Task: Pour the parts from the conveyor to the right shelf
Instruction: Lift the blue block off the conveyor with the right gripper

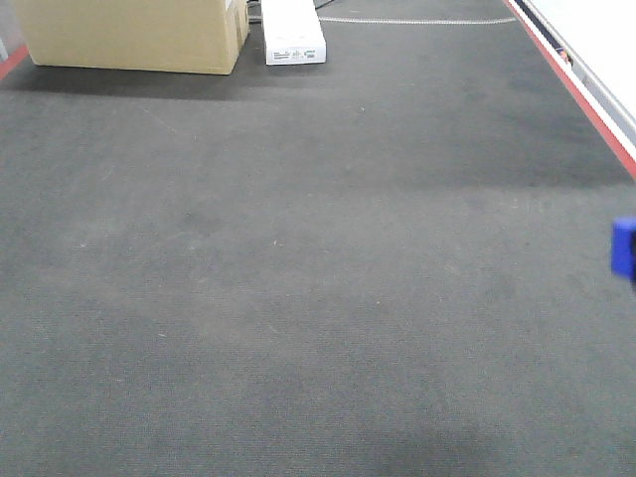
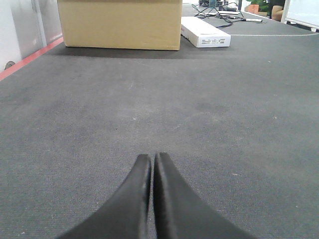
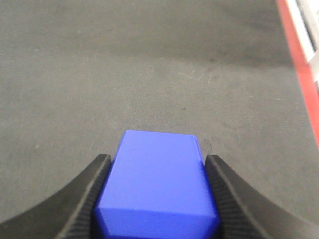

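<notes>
Grey carpet (image 1: 298, 298) fills most of every view. At its far edge stand one cardboard box (image 1: 134, 35) and, just beside it on the right, one flat white carton (image 1: 294, 35), both well apart from the arms. In the left wrist view a tangle of dark cables (image 2: 219, 9) lies behind the carton. Two red strips border the carpet: one runs along the right side (image 1: 581, 94) next to a white wall base, and the other shows at the far left (image 2: 30, 57). The left gripper (image 2: 151, 164) hangs low over bare carpet, its two black fingers (image 2: 124, 209) pressed together with only a thin seam between them and nothing in its grasp. The right gripper (image 3: 158, 158) pinches one blue block (image 3: 157, 194), with a ribbed finger flat against each side face, held above the carpet near the right red strip. In the front view only a sliver of the block shows, at the right edge of the frame.
</notes>
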Robot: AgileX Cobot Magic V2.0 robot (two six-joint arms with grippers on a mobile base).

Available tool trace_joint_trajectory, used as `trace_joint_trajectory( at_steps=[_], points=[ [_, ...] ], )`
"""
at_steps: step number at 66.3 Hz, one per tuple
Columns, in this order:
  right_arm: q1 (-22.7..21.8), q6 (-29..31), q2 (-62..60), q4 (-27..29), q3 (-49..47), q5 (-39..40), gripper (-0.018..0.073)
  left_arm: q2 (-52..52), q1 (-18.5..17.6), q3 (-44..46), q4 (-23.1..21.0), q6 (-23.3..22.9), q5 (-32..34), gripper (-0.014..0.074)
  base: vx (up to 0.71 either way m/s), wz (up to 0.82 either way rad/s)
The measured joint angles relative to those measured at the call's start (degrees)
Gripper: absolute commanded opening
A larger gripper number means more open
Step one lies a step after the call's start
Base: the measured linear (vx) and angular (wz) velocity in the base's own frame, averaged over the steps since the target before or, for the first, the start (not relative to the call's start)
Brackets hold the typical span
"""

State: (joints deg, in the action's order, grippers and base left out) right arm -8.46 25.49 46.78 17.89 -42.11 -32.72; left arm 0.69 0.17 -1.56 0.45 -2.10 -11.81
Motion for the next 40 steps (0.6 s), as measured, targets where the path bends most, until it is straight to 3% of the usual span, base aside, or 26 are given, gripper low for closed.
trace_joint_trajectory(
  at_steps=[23,40],
  points=[
    [0.00,0.65,-28.30,1.91,17.36,2.13,-0.0005,0.00,0.00,0.00,0.00,0.00,0.00,-0.0006,0.00,0.00],
    [0.00,0.65,-32.45,2.11,19.05,1.15,-0.0005,0.00,0.00,0.00,0.00,0.00,0.00,-0.0006,0.00,0.00]
  ],
)
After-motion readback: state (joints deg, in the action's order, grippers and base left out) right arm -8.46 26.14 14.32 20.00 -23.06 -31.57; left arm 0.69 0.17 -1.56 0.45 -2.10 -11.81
